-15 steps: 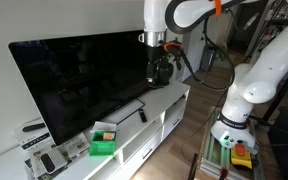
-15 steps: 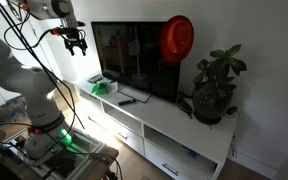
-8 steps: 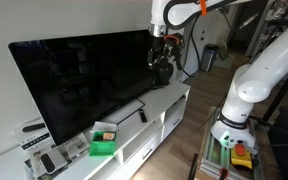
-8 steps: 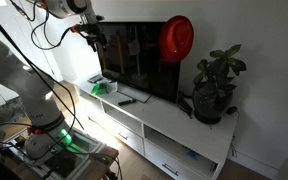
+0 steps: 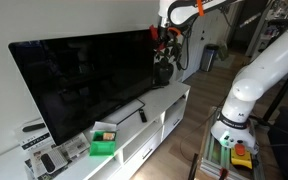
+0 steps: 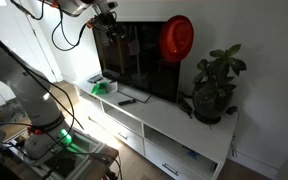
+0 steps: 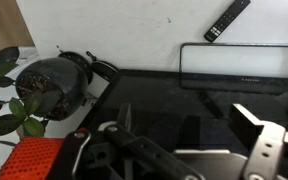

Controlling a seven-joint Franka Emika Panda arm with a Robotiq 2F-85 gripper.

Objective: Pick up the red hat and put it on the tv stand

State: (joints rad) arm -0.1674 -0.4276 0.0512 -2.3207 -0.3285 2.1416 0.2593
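Below the left edge of the TV (image 6: 134, 62), the green box (image 6: 102, 87) sat on the tv stand (image 6: 172, 114). The gripper (image 6: 112, 28) hovered in front of the TV, jaws spread wide and empty. The red hat (image 6: 177, 38) hung on the TV's upper right corner, the potted plant (image 6: 216, 85) to the TV's right

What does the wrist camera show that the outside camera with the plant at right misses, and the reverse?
Only the wrist view looks down on the round dark plant pot from above. Only an exterior view shows the small green box and the long white cabinet's drawer fronts. Both show the soft red hat and slim black remote.
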